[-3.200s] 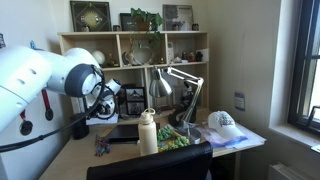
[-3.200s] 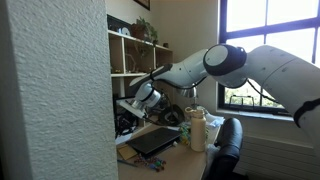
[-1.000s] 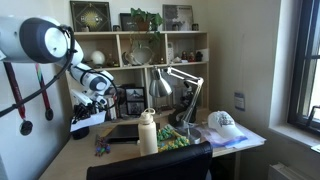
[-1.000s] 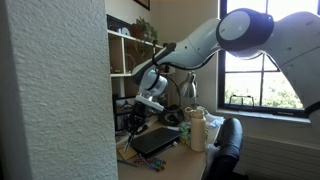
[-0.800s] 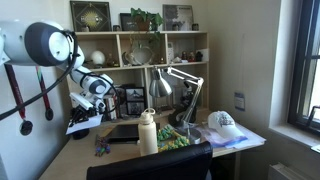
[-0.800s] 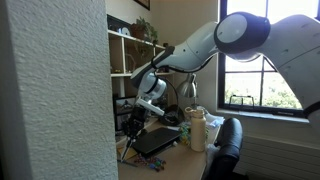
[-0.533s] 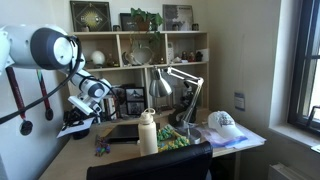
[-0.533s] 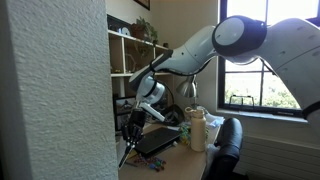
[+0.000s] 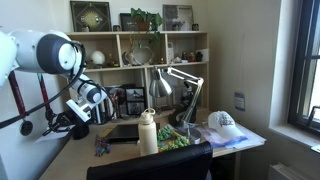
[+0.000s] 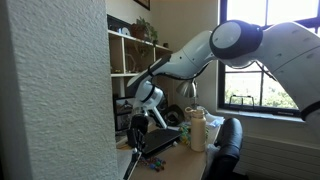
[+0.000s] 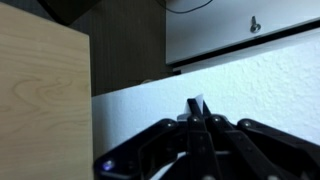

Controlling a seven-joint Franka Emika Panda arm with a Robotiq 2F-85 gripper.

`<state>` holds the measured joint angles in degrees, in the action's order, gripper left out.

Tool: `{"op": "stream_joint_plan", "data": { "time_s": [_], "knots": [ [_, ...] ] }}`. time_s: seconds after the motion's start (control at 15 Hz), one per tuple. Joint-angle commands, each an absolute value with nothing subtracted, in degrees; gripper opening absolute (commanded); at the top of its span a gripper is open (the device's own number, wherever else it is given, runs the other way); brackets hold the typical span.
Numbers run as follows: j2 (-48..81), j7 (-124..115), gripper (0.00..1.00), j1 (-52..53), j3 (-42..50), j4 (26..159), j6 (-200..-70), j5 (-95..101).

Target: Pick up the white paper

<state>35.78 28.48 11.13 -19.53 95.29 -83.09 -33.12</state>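
The end effector [image 11: 197,120] is clenched on what seems to be the white paper [image 11: 201,103], a thin sliver seen edge-on, above the surface [image 9: 75,160]

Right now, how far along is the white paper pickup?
Done: the grasp looks made. The hand is shut, with a thin edge of the white paper pinched between its fingertips in the wrist view.
In hand: the hand hangs above the desk in an exterior view.
Left: confirming the whole sheet is clear of the desk; the exterior views are too small to tell.
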Motion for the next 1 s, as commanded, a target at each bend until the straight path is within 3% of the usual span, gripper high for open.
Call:
{"op": "stream_joint_plan", "data": {
  "time_s": [0.0, 0.93],
  "knots": [
    [37.04, 32.72, 0.00, 9.52, -19.62, 97.12, -78.04, -34.36],
    [41.61, 32.64, 0.00, 8.71, -17.35, 98.10, -75.48, -33.56]
  ]
}}
